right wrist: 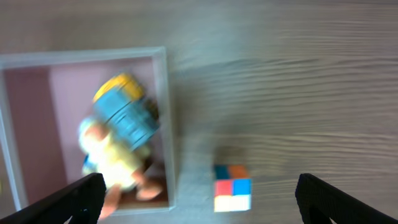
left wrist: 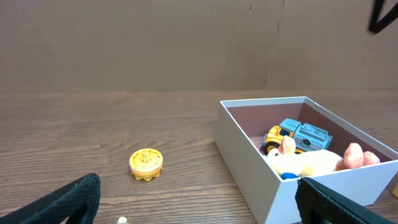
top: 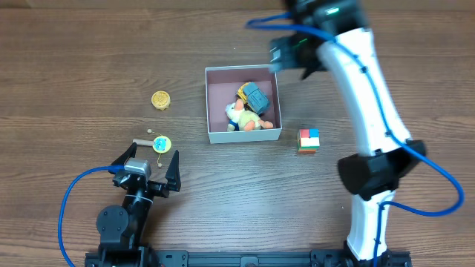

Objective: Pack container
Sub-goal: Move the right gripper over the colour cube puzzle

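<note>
The container (top: 217, 104), a square white-walled box with a mauve inside, sits mid-table and holds a blue and yellow toy truck (top: 254, 95) and a pale plush toy (top: 241, 117). It also shows in the left wrist view (left wrist: 249, 162) and the right wrist view (right wrist: 166, 118). A coloured cube (top: 309, 139) lies just right of the box, also in the right wrist view (right wrist: 232, 186). My right gripper (top: 291, 52) is open and empty, high above the box's far right corner. My left gripper (top: 146, 165) is open and empty near the front left.
A yellow round toy (top: 161, 99) lies left of the box and shows in the left wrist view (left wrist: 146, 164). A small yellow and blue disc toy with a stick (top: 160, 143) lies just ahead of my left gripper. Blue cables trail from both arms.
</note>
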Available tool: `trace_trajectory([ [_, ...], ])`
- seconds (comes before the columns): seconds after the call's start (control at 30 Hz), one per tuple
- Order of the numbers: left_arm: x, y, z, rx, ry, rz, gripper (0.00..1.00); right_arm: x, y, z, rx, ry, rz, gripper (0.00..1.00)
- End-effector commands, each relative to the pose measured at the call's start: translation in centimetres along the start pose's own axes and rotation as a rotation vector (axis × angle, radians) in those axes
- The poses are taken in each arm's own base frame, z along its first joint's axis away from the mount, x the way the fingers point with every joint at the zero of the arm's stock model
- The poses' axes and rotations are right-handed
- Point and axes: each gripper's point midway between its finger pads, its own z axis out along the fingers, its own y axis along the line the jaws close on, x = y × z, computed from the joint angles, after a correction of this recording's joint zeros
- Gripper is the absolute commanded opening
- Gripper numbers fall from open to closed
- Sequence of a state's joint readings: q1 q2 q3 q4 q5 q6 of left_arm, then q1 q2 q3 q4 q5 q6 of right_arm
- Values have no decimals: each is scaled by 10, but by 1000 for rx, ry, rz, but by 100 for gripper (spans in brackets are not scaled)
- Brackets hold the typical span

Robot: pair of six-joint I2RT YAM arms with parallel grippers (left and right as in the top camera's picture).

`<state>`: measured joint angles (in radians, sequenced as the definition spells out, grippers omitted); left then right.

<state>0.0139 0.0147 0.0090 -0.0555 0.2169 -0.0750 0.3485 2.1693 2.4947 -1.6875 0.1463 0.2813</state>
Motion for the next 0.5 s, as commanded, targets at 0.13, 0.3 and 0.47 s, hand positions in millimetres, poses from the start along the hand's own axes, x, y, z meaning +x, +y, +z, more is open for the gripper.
trace_trajectory([
  [0.13, 0, 1, 0, -4, -6, -6, 100, 1, -54, 2, -122, 79, 152, 100],
  [0.3, 0, 1, 0, -4, -6, -6, 100, 38, -61, 11, -87, 185, 114, 100],
  [0.47, 0, 1, 0, -4, -6, -6, 100, 80, -87, -7, 19, 206, 110, 100],
])
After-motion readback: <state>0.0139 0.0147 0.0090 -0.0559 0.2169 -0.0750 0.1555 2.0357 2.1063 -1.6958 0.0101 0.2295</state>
